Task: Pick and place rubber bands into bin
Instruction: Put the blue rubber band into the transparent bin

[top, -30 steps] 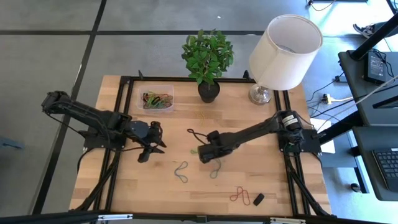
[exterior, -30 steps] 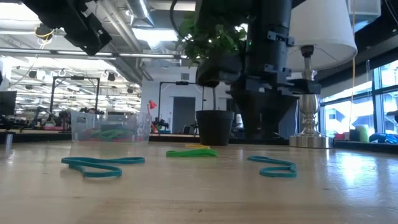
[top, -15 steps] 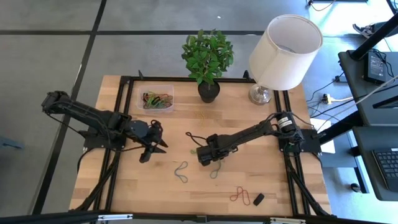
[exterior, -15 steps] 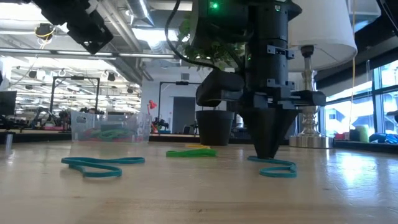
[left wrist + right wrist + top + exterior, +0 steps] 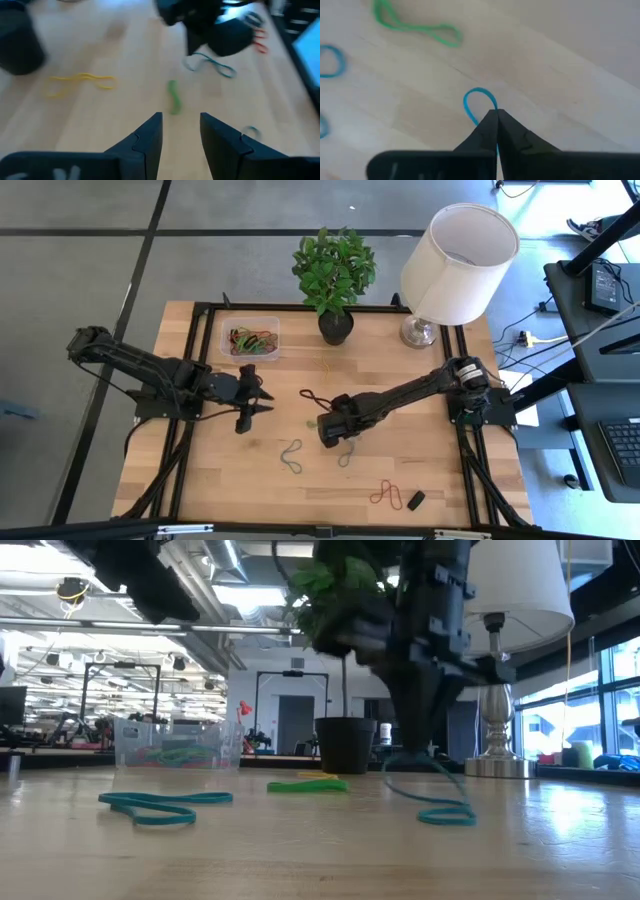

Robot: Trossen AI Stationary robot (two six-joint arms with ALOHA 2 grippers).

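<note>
Since the earlier frames the right hand (image 5: 496, 116) has pressed its two dark fingers together on the thin teal rubber band (image 5: 432, 795) near the middle of the wooden tabletop (image 5: 440, 480), and one end of this band is now lifted while the other end lies on the wood. From the wrist view a small loop of the band stands just in front of the fingertips. The left hand (image 5: 255, 402) has moved a little toward the middle; its fingers are spread apart and hold nothing, above the left part of the tabletop. A bright green rubber band (image 5: 173, 98) lies near the middle, and another teal rubber band (image 5: 291, 457) lies closer to the front edge. A red and orange rubber band (image 5: 384, 495) lies by the front edge next to a small black block (image 5: 416, 500). The small clear plastic bin (image 5: 272, 325) stands near the back edge toward the left, with several coloured bands inside, beside the black plant pot (image 5: 335, 328).
</note>
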